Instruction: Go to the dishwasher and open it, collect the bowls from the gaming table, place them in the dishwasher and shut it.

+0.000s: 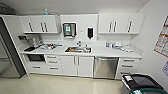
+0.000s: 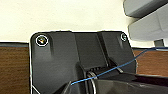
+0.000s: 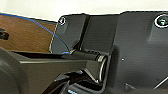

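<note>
Dishwasher: your brushed stainless-steel dishwasher (image 1: 106,67) sits closed under the white counter (image 1: 105,52), right of the sink.
Hands: can't tell whether released or clenched.

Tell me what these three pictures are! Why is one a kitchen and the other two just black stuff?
They all come from one robot on wheels with two arms. The kitchen picture is from a camera high on the robot, looking ahead and down. You can see a white counter with a sink in the middle, white cabinets above and below, and the dishwasher, the shiny steel door under the counter. It is closed. At the bottom right stands a dark bin.

The other two pictures come from cameras on the robot's wrists. The black stuff is a dark plate that is part of the robot's own arm, with a thin blue wire across it. I can't tell whether each gripper is open or shut, and I see nothing held.
</note>
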Available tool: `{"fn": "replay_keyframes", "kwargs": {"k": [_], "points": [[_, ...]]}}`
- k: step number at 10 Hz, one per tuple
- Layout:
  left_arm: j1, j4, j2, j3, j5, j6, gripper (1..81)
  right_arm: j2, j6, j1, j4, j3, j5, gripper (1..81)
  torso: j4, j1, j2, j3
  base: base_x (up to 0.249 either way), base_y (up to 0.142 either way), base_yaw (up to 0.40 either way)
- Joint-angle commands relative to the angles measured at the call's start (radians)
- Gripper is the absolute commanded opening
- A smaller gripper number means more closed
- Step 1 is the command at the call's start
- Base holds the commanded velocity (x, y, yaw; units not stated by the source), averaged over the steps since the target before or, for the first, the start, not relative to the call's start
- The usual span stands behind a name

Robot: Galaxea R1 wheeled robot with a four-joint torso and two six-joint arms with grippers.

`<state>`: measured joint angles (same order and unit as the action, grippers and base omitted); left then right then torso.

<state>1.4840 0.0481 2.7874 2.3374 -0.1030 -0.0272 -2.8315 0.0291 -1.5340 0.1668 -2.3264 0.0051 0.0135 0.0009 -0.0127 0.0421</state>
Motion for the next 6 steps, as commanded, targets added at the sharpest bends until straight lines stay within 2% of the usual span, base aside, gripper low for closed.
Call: {"fn": "replay_keyframes", "kwargs": {"k": [1,6], "points": [[-0.049,0.006,-0.023,-0.009,0.048,-0.007,81.1,0.021,0.003,0.047,-0.015,-0.014,-0.050,81.1,0.000,0.000,0.000,0.000,0.107,0.000,0.000],[-0.050,-0.002,-0.054,-0.007,0.048,-0.007,81.1,0.064,0.002,0.045,-0.018,-0.023,-0.050,81.1,0.000,-0.001,0.000,0.000,0.107,0.000,0.000]]}}
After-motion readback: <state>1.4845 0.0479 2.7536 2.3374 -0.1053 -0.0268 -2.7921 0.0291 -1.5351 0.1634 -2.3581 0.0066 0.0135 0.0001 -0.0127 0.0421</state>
